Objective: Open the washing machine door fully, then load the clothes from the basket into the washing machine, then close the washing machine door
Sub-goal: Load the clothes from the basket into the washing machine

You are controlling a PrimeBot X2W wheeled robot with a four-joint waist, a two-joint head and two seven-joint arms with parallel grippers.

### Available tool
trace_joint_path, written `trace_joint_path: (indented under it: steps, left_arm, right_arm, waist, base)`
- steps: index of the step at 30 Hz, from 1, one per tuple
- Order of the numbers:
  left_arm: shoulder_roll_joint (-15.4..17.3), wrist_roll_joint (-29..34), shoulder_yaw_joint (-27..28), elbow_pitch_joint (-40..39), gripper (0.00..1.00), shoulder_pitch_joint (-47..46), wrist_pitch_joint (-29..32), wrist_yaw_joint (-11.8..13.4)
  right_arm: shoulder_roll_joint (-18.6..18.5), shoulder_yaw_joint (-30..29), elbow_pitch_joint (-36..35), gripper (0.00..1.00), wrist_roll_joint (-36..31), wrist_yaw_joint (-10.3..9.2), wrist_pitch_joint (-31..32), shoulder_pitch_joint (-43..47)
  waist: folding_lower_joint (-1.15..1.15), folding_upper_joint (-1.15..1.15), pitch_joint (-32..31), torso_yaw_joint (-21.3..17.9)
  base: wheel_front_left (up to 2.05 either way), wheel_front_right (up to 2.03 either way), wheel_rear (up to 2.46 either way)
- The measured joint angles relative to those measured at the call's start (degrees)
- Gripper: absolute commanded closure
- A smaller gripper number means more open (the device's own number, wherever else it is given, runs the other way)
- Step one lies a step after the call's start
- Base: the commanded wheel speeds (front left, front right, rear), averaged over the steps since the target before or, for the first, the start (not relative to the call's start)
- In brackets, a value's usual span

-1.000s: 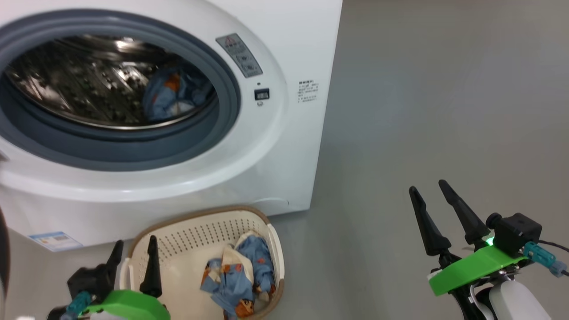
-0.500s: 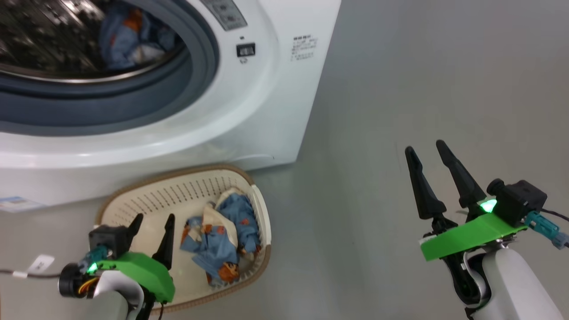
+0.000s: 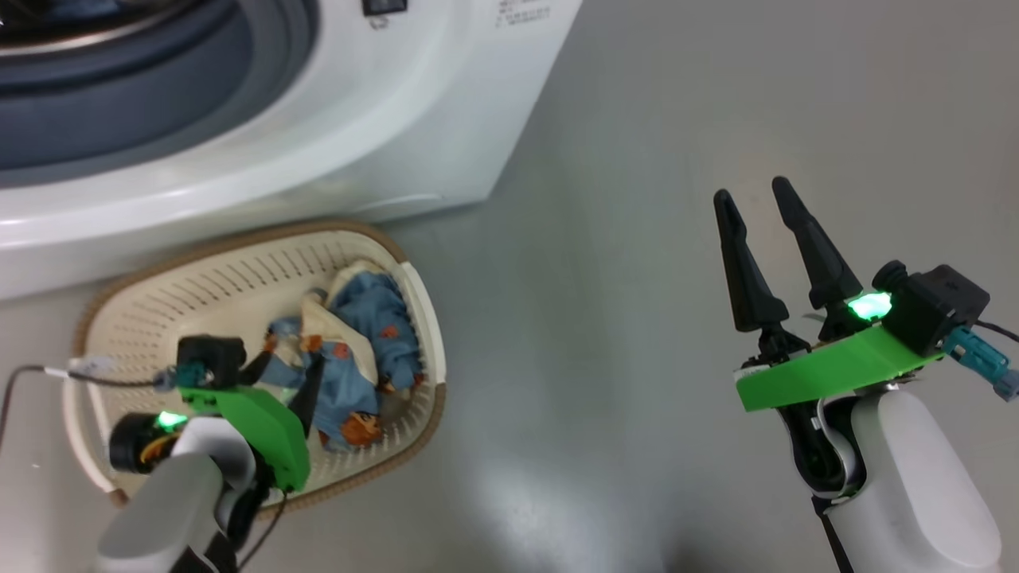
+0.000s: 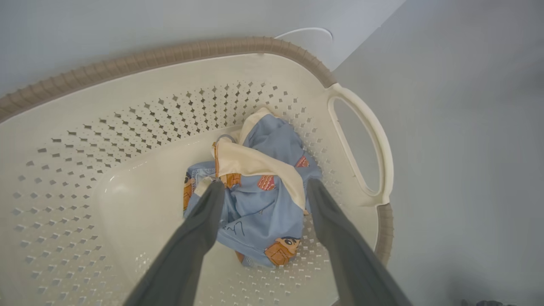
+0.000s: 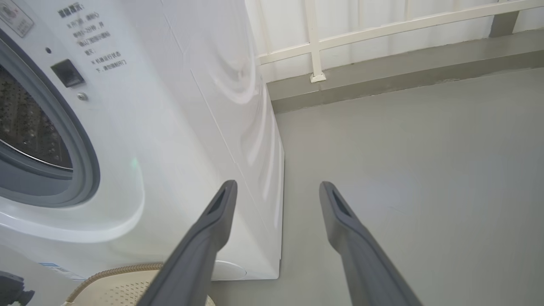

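Clothes [image 3: 358, 342] [image 4: 259, 204]: crumpled into one soft heap, pale blue cloth printed with small orange and red cartoon figures, a cream-white band folded across the top. Lying on the bottom of the basket [image 3: 231, 274] [image 4: 127, 123], toward the end with the looped handle [image 4: 376, 140]; in the head view, the basket's right half. Cream-white perforated plastic beneath and around, brown ribbed rim above. Set, basket and all, on the grey floor [image 3: 621, 318] just in front of the washing machine [image 3: 334, 135] [image 5: 191, 106], rim close to the white front panel.

Straddled by the left gripper [image 3: 290, 370] [image 4: 264, 183], reaching down into the basket, dark fingers spread wide, one tip at each side of the heap, nothing clamped; contact with the cloth impossible to tell. Farther right, well apart from the basket: right gripper [image 3: 750, 189] [image 5: 278, 184] raised over bare floor, fingers likewise spread, holding nothing.

Along the left edge of the right wrist view: grey rubber ring [image 5: 87, 170] and a slice of perforated steel drum [image 5: 25, 127]. Small blue label [image 5: 55, 267] low on the machine's front, pale railing [image 5: 314, 42] behind.
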Motion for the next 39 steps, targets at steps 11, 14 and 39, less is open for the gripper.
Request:
trace_joint_path:
  steps: [11,14,39]
  left_arm:
    - [3.78,-9.29,-10.18,2.69,0.00,-7.16,2.77,0.00]
    - [4.38,-11.73,-12.34,3.11,0.00,-8.75,3.36,0.00]
    - [3.80,-17.52,-18.61,18.74,0.00,-20.48,9.77,1.20]
  right_arm:
    - [1.77,0.01,-1.19,0.00,-0.33,0.00,0.00,-2.95]
    - [2.27,0.04,-1.47,0.00,-0.33,0.00,0.00,-3.10]
    - [4.11,1.30,-2.48,0.00,-0.33,0.00,0.00,-5.11]
  waist:
    - [0.00,0.00,8.40,-3.68]
    - [0.00,0.00,10.23,-4.77]
    - [0.00,0.00,18.71,-10.20]
  base:
    - [0.00,0.00,0.00]
    - [0.00,0.00,0.00]
    - [0.01,0.01,0.01]
